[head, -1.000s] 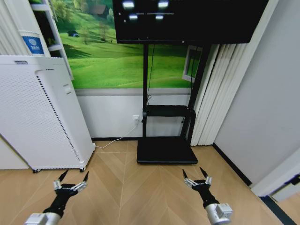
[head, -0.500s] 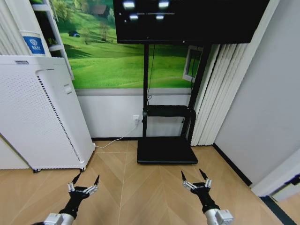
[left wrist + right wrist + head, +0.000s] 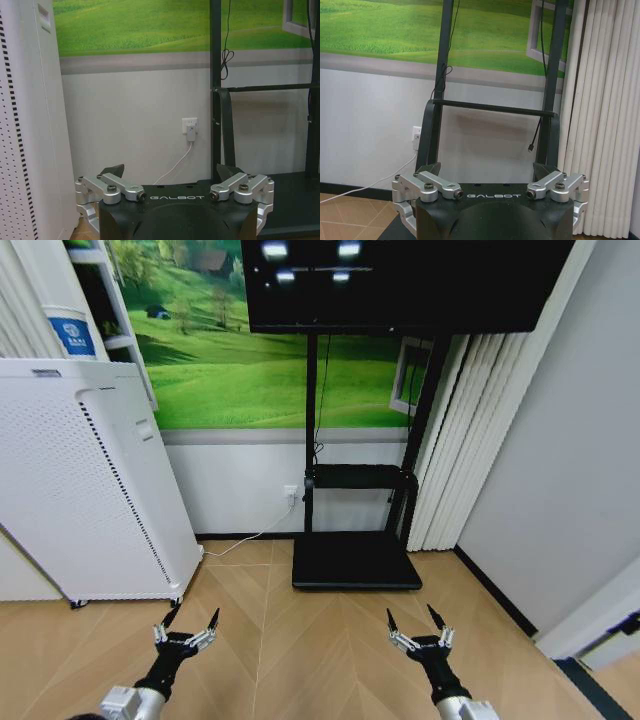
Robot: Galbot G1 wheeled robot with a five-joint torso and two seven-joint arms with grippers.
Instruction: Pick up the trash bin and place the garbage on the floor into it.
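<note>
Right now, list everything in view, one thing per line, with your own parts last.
floor: one, light tan herringbone wood, under both arms.
white perforated appliance: one, white, standing on the floor at left.
screen: one, black, top centre, on a stand.
stand base: one, black, flat on the floor by the wall.
wall outlet: one, white, low on the wall, white cable plugged in.
landscape mural: one, green, on the wall behind the stand.
curtain: one, off-white, pleated, right of the stand.
left end effector: one, black and silver, open, low left.
right end effector: one, black and silver, open, low right.
</note>
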